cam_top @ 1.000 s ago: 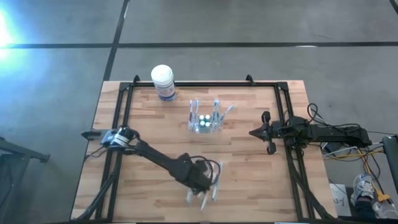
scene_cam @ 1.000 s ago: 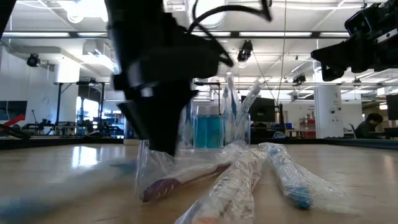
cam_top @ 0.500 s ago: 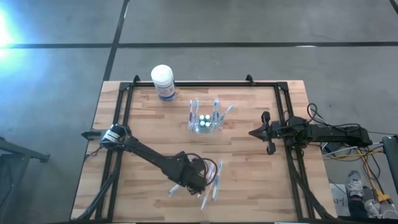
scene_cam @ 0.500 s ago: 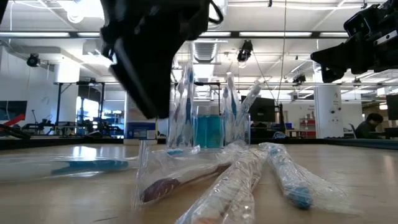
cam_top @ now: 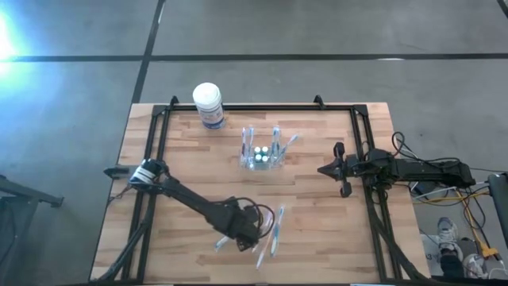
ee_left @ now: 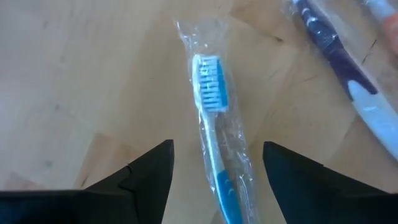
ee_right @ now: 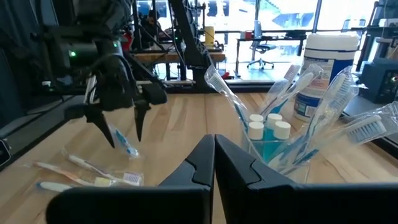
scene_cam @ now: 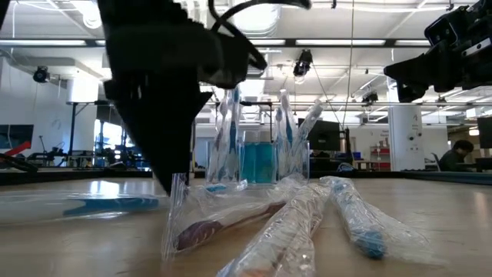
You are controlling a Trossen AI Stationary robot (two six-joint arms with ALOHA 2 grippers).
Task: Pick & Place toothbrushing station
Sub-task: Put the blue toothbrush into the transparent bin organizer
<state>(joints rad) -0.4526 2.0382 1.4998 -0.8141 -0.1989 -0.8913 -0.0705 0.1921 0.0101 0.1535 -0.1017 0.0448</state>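
Left claw (ee_left: 214, 168) moved aside, now low over blue wrapped toothbrush (ee_left: 214, 134), fingers apart, nothing held. You line up grab. Station (cam_top: 262, 151) waits. Right claw (cam_top: 340, 169) shut together, parked.

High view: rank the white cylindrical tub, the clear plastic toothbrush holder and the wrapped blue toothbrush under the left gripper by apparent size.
1. Clear plastic toothbrush holder, counting its upright brushes.
2. White cylindrical tub.
3. Wrapped blue toothbrush, partly hidden by the open left gripper, so unsure.
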